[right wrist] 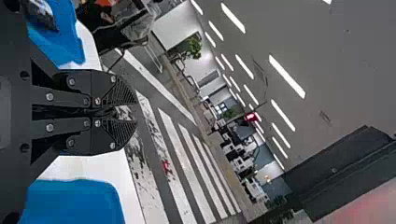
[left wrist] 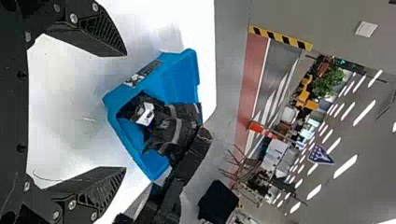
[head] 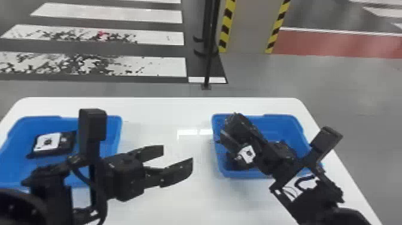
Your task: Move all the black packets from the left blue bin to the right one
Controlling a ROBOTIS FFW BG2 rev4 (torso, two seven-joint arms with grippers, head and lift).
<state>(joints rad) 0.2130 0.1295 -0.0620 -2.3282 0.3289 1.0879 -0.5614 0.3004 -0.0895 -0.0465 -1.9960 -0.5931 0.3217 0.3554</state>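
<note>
My left black two-fingered gripper (head: pixel 178 155) is wide open over the white table (head: pixel 158 110), my right black gripper (head: pixel 234 128) pinched together above the right blue plastic bin (head: pixel 281 119). White-labelled black packets: one in there (head: pixel 247 154) (another's in the left blue bin (head: pixel 15 143)).

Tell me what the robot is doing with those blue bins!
The robot's left claw is open and empty over the table. Its right claw is shut over the right bin, where a black packet lies. At least one more packet is in the left bin. The job is moving the packets from left to right.
</note>
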